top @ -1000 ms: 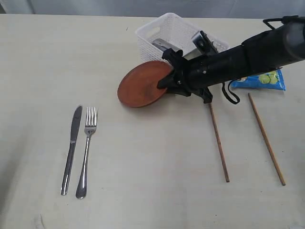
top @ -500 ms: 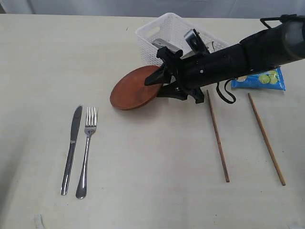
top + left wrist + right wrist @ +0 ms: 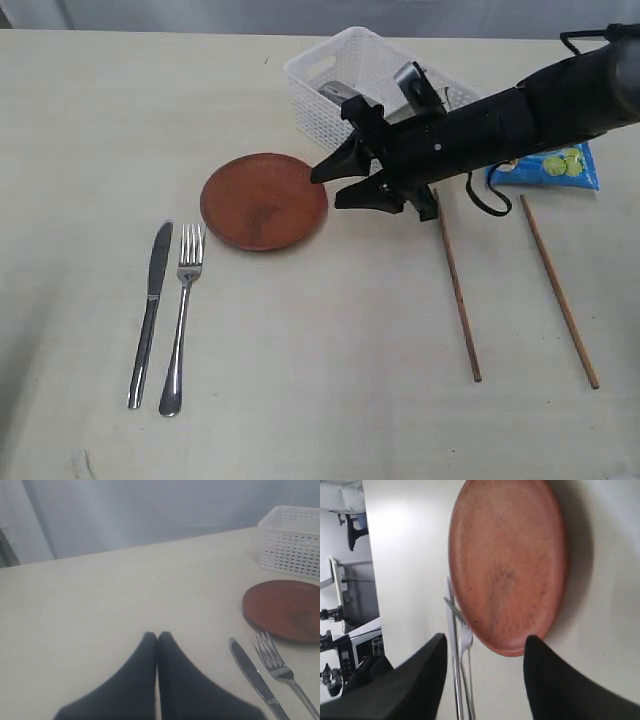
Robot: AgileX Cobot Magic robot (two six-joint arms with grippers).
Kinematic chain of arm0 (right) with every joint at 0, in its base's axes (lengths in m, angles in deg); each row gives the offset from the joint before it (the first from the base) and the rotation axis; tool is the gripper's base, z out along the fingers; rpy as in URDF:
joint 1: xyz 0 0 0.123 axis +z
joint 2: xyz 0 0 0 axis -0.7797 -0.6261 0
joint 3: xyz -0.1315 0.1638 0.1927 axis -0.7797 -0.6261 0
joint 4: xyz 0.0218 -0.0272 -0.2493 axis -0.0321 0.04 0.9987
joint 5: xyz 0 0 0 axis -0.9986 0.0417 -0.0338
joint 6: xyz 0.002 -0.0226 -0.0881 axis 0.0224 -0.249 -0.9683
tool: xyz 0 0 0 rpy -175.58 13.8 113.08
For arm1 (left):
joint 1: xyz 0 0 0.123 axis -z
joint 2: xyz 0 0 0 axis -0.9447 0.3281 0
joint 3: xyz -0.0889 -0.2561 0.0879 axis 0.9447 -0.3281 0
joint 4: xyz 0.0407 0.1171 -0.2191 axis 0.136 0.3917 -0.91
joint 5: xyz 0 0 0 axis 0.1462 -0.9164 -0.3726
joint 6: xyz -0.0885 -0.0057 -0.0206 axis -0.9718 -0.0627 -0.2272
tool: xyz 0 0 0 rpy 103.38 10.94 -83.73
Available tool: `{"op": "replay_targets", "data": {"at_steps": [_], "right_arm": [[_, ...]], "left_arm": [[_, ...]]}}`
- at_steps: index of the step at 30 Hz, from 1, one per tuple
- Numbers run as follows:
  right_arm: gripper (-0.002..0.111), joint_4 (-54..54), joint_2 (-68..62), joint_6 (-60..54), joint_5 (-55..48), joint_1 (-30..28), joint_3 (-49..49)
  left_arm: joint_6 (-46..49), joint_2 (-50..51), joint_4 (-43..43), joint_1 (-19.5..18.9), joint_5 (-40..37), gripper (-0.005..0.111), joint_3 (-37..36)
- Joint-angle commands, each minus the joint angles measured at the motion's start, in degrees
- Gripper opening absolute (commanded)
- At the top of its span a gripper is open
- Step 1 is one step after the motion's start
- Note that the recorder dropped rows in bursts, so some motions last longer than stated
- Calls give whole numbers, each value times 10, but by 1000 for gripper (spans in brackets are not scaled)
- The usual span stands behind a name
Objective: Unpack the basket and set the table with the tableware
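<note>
Reddish-brown round plate [image 3: 263, 200] lies nine o'clock of the right tool [image 3: 325, 191], spread wide, empty; white perforated basket [image 3: 312, 100] at twelve.

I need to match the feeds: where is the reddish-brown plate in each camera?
Exterior view: plate left of centre, between the basket and the fork.
Left wrist view: plate between the basket and the fork.
Right wrist view: plate fills much of the picture, beside the fork.
Shared landmark: the fork, next to the plate in all three.
</note>
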Motion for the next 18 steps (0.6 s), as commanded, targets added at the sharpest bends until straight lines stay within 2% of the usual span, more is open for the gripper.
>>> {"op": "replay_targets", "data": {"at_steps": [1,5,10,12,18], "right_arm": [[46,11,7,12,17,-14,2],[44,20,7,2,-26,-5,14],[10,166,10,23,-28,58,85],[4,270,12,72,-2,95,126],[4,644,-1,369,36,192,235]], "left_arm": [[0,-2,-1,-1,4,0,-1],[0,-2,-1,-1,4,0,-1],[0,-2,-1,-1,4,0,-1],[0,-2,-1,-1,4,0,-1],[0,-2,-1,-1,4,0,-1]]}}
